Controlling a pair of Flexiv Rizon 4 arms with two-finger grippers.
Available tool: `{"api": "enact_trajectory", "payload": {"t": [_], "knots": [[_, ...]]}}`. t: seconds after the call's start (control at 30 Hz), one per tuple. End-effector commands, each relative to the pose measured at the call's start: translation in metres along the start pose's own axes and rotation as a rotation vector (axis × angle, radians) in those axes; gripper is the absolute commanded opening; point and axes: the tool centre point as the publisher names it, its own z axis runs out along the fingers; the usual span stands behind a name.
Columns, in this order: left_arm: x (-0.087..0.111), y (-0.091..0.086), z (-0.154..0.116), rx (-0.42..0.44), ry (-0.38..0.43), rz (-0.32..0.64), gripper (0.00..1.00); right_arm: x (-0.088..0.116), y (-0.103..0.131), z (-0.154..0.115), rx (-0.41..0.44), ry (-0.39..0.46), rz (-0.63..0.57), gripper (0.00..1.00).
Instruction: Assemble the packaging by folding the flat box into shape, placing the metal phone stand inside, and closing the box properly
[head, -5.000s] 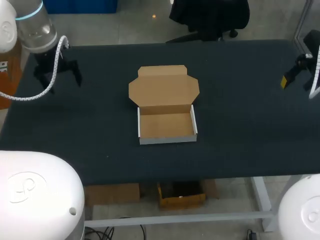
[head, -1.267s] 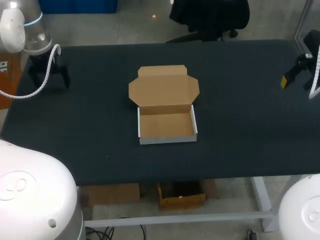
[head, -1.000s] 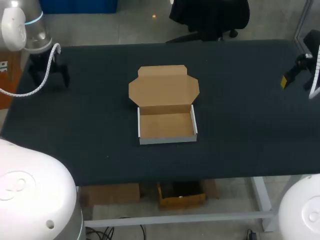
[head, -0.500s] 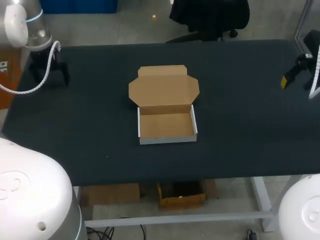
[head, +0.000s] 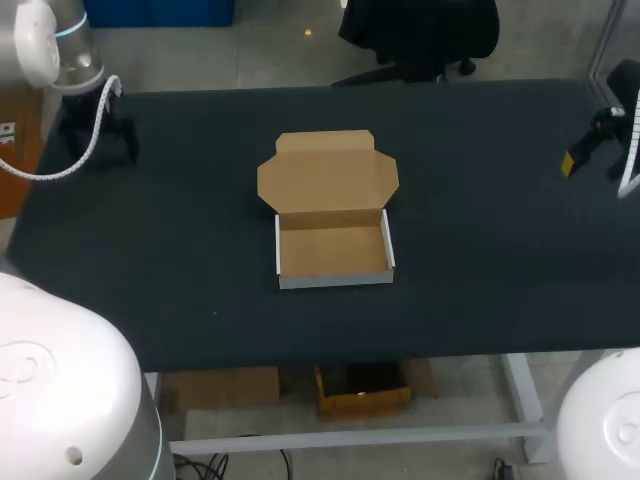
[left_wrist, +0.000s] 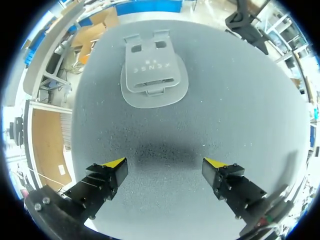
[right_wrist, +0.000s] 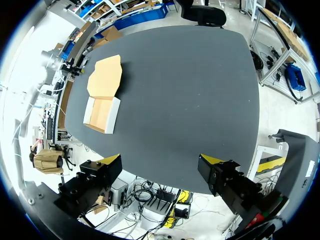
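Head view. The box (head: 334, 250) sits mid-counter (head: 480, 200), its tray already formed and empty and its lid (head: 327, 172) laid open flat toward the far edge. The left hand (head: 97, 145) hangs over the far left corner, and the right hand (head: 590, 150) is at the right edge, well apart from the box. The stand cannot be seen from here.

Left wrist view. The stand (left_wrist: 154, 70) lies flat on the counter ahead of the left hand, whose fingers are spread wide with nothing between them. The step in hand is judged to be picking up the stand. Being thin, flat metal, it likely calls for the hand to be centred over the plate. The fingertips would then come down to the counter on two opposite edges before closing, since a shallow or off-centre grip may let it slip or pivot.

Right wrist view. The right hand is spread wide and empty, with the box far ahead of it toward the counter's left side. It is judged not yet placed to steady the tray when the stand arrives.
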Motion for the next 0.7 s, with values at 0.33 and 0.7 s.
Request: {"api": "enact_trajectory", "payload": {"t": [0.33, 0.7], "knots": [[-0.004, -0.019, 0.003, -0.016, 0.002, -0.002, 1.0, 0.0, 0.0, -0.001, 0.004, 0.002, 0.0, 1.0], [-0.004, -0.029, 0.005, -0.015, -0.005, 0.012, 1.0, 0.0, 0.0, -0.001, 0.004, 0.002, 0.0, 1.0]]}}
